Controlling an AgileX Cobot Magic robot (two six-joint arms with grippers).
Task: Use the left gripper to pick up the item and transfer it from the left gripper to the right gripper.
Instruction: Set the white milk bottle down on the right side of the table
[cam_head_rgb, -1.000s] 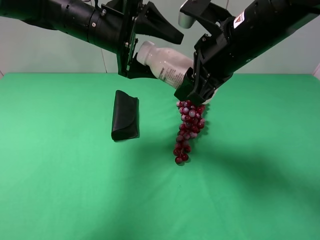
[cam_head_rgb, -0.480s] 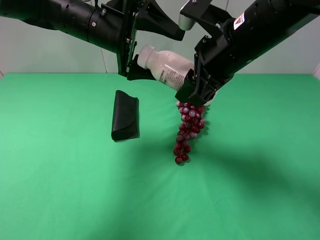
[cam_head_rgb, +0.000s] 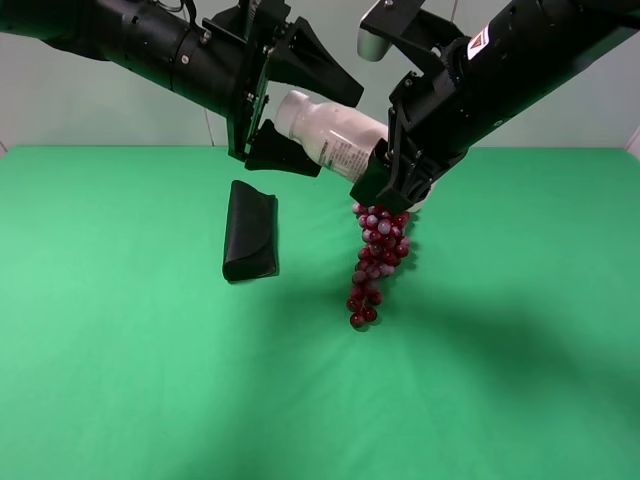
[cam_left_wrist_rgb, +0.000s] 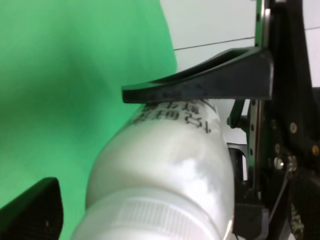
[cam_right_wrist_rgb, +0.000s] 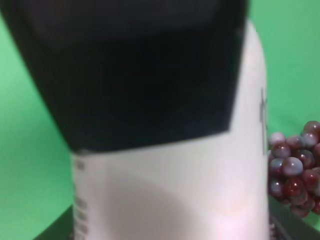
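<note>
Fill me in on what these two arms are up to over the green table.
A handover is under way in mid-air. The right gripper is clamped on the base end of the white bottle, which lies tilted between the two arms. The left gripper is open, its fingers spread on either side of the cap end, so the right one carries the bottle. Below, a black case and a bunch of red grapes lie on the table.

High: looks down across the counter (cam_head_rgb: 150, 380), far off.
Left wrist: hard against the bottle (cam_left_wrist_rgb: 165, 165).
Right wrist: even closer.
Shared: bottle, all three.
</note>
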